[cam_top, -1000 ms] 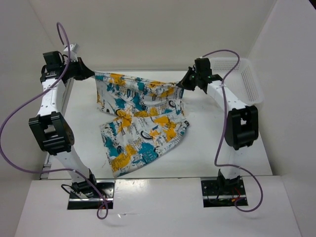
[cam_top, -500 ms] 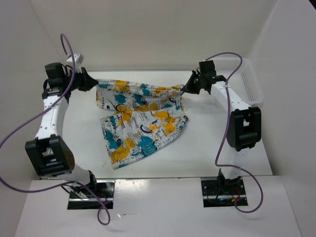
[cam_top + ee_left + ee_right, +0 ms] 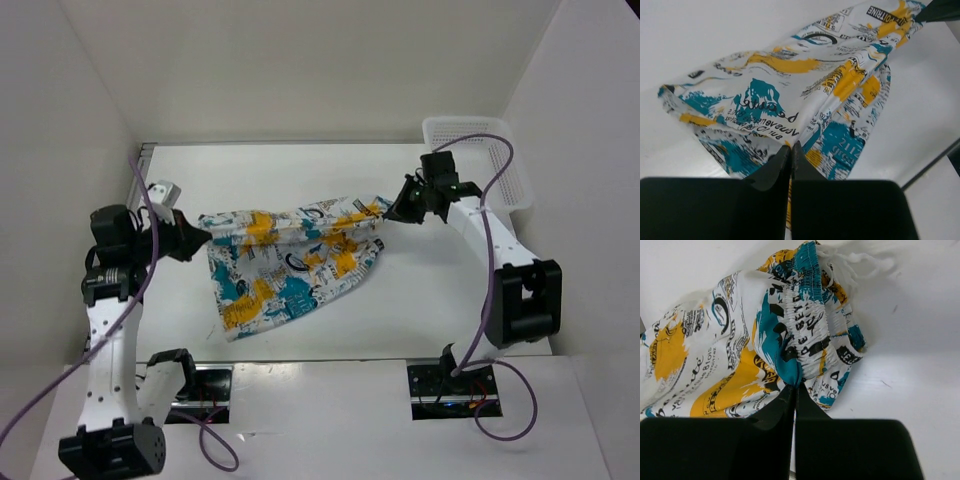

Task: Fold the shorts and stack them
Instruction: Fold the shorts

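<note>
"Left gripper (image 3: 205, 238) — state?"
"Clenched on the shorts (image 3: 290, 265), pinching one end of the cloth's far edge. Its wrist view shows the fingertips pressed together with printed fabric caught between them."
"Right gripper (image 3: 388, 212)?"
"Likewise clamped on the garment, at the gathered elastic waistband. A white drawstring (image 3: 860, 262) trails loose just beyond it."
"Why hold both ends?"
"Judged purpose: the held edge runs taut between the two arms, so the cloth forms a straight line rather than a bunch. That should give a clean crease when the edge is laid over the part resting on the table (image 3: 450, 290). A fold appears to be in hand. No stack is visible."
"Location of the garment?"
"Mid-table, between the grippers. The far edge is held well above the table in the pinch. The near portion lies flat, slanting toward the left arm's side. It is well apart from the white mesh basket (image 3: 500, 165) at the far right corner."
"Condition?"
"Soft white fabric with a crowded print of teal, orange-yellow and black lettering. It is wrinkled along the stretched edge, the layers are doubled and the lower corner is uneven — not yet a tidy rectangle."
"Risk?"
"Each end is held by a thin pinch. A slip at either one would likely collapse the line."
</note>
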### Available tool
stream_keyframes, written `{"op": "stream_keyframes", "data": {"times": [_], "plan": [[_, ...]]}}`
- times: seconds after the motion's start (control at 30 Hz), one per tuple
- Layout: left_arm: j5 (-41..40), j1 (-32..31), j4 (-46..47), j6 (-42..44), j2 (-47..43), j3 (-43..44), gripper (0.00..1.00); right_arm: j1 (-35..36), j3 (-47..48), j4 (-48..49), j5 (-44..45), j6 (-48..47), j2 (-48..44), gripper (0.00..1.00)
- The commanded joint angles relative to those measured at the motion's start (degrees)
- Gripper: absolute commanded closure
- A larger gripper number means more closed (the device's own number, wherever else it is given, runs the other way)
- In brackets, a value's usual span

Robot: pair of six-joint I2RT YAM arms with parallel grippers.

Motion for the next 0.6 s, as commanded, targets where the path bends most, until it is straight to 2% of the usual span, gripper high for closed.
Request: {"op": "stream_keyframes", "data": {"times": [0.0, 0.1, 0.27, 0.3, 0.33, 0.37, 0.4, 0.43, 0.47, 0.53, 0.57], "plan": [[1.0, 0.6, -9.6, 1.5, -5.4, -3.3, 1.0, -1.2, -3.2, -3.1, 5.1, -0.6, -4.9, 1.0], [1.5, 0.6, -12.9, 1.5, -11.1, -9.7, 1.0, -1.2, -9.1, -2.3, 6.1, 0.1, -7.4, 1.0], [1.2, 0.1, -20.4, 1.5, -22.0, -17.1, 0.98, -1.2, -12.3, -1.6, 7.2, 0.8, -9.4, 0.97], [1.2, 0.1, -21.5, 1.5, -23.1, -17.7, 0.92, -1.2, -13.7, -1.6, 7.8, 0.8, -9.9, 0.92], [1.2, 0.1, -23.3, 1.5, -24.7, -17.7, 0.79, -1.7, -13.7, -1.6, 7.8, 0.8, -10.0, 0.83], [1.2, 0.1, -24.3, 1.5, -24.7, -17.7, 0.41, -1.7, -14.6, -1.6, 7.8, 0.8, -10.6, 0.78], [1.2, 0.1, -25.0, 1.5, -24.7, -17.7, 0.32, -1.7, -15.8, -1.6, 7.8, 0.8, -11.5, 0.7], [1.2, 0.1, -25.0, 1.5, -24.7, -17.7, 0.25, -1.7, -15.8, -1.6, 7.8, 0.1, -11.5, 0.43], [0.5, 0.1, -25.5, 1.5, -23.4, -16.8, 0.14, -1.7, -16.4, -1.6, 7.8, 0.1, -12.1, 0.28], [-1.5, 0.1, -25.5, 1.5, -19.3, -14.8, 0.06, -1.7, -16.4, -1.6, 7.8, 0.1, -12.1, 0.08], [-2.2, 0.1, -24.5, 1.5, -17.7, -13.9, 0.04, -1.7, -15.9, -1.6, 7.8, -0.4, -12.1, 0.06]]}}
